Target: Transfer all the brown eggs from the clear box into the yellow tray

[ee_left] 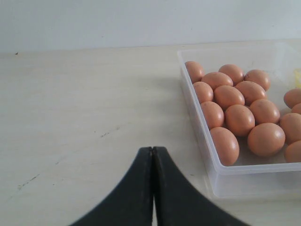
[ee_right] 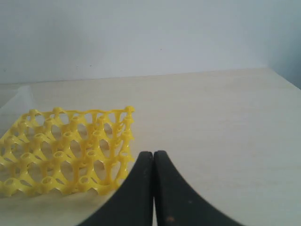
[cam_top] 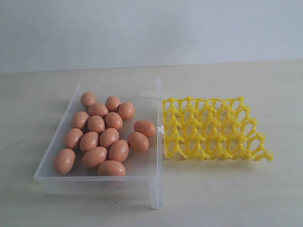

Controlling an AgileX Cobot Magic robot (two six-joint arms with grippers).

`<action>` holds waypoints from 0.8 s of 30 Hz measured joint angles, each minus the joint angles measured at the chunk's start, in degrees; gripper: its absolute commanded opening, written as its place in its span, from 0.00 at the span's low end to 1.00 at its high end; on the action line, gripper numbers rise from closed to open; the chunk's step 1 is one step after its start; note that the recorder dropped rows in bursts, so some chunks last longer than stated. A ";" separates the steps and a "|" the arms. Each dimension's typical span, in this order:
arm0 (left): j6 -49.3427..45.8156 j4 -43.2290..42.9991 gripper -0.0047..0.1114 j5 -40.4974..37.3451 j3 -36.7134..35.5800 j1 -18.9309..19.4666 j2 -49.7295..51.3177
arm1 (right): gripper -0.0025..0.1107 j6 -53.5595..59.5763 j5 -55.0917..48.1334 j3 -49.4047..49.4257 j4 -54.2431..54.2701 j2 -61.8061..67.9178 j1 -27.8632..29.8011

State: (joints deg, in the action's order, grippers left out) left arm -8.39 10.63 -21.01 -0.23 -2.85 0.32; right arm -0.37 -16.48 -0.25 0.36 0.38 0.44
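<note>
We see smooth, matt, orange-brown oval eggs with only a faint sheen. They lie in a shallow rectangular box of clear plastic, glossy and see-through, slightly cloudy along its near wall, with a small white plastic clasp on its right edge. To the right we find a bright yellow openwork egg tray of moulded plastic, smooth and a little shiny. The pale table top looks like light wood-grain laminate, matt, with faint dark scuffs at the left. The far wall is plain matt white. The left gripper and the right gripper have tapering black fingers, smooth and matt.
</note>
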 measured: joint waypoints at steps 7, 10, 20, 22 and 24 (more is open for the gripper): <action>0.00 0.00 0.04 0.00 0.00 0.00 0.00 | 0.02 0.00 0.00 0.00 0.00 0.00 0.00; 0.00 0.00 0.04 0.00 0.00 0.00 0.00 | 0.02 0.00 -0.60 -1.20 0.00 0.00 0.00; 0.00 0.00 0.04 0.00 0.00 0.00 0.00 | 0.02 0.84 -10.39 -22.49 0.00 5.71 0.00; 0.00 0.00 0.04 0.00 0.00 0.00 0.00 | 0.02 3.00 -14.22 -26.66 0.77 8.53 0.00; 0.00 0.00 0.04 0.00 0.00 0.00 0.00 | 0.02 6.33 -17.69 -31.03 2.75 12.32 0.00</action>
State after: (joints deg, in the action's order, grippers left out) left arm -8.39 10.63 -21.01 -0.23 -2.85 0.32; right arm 5.97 -34.17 -31.28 3.10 12.70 0.44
